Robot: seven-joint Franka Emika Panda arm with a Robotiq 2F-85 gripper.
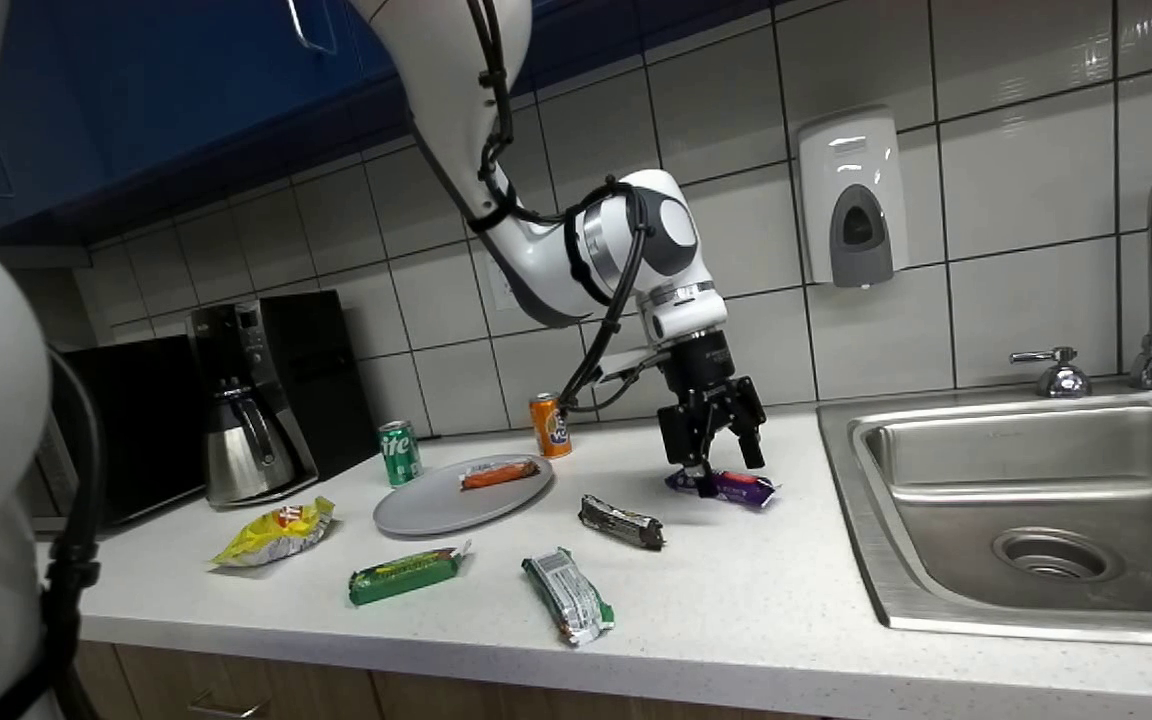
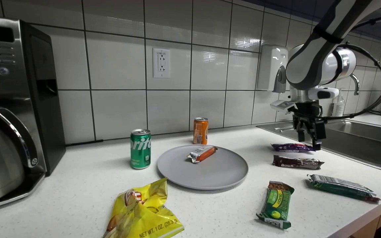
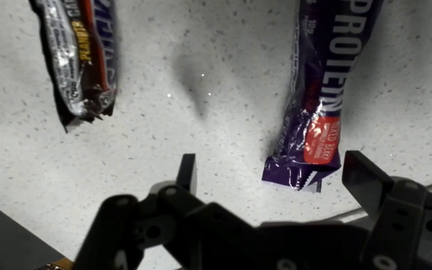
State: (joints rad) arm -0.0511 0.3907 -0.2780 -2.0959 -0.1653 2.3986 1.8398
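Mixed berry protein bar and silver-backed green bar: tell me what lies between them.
The Snickers bar lies between the mixed berry protein bar and the silver-backed green bar, as both exterior views show.

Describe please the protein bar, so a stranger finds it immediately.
Find the steel sink, then the white countertop beside it. There, the protein bar lies near the open gripper. Its wrapper has a red patch, and no other bar here is purple.
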